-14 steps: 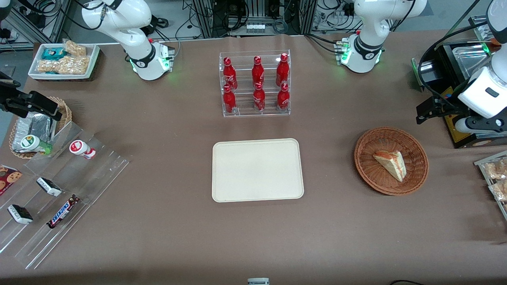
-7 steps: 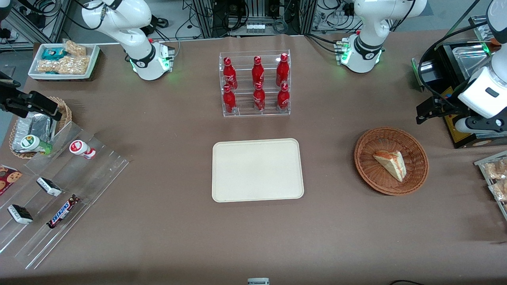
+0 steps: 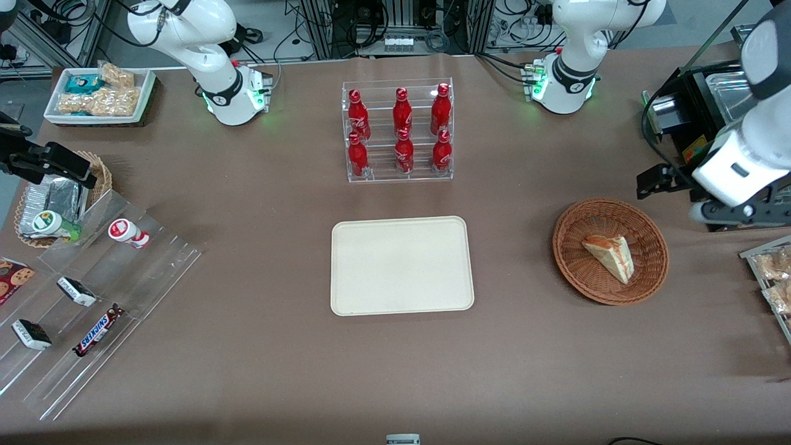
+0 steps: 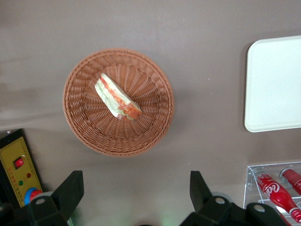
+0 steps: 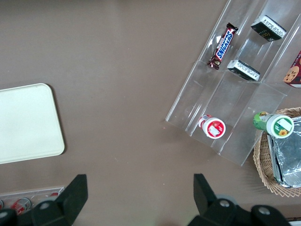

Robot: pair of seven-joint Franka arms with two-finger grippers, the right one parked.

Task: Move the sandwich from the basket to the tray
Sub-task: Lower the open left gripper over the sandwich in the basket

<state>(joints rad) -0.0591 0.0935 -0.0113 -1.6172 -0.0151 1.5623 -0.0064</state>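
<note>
Open pincer (image 4: pixel 133 195) – beside basket (image 4: pixel 80 127) rim

The sandwich (image 3: pixel 609 256) lies in the basket (image 3: pixel 578 274), toward the working arm's end of the table from the tray (image 3: pixel 401 266). The gripper (image 4: pixel 134 200), fingers spread, seems to hover above the table beside the basket's rim.

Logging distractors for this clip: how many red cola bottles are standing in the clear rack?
6, in the clear rack: three on the upper tier, three on the lower tier. None looks hidden.
</note>
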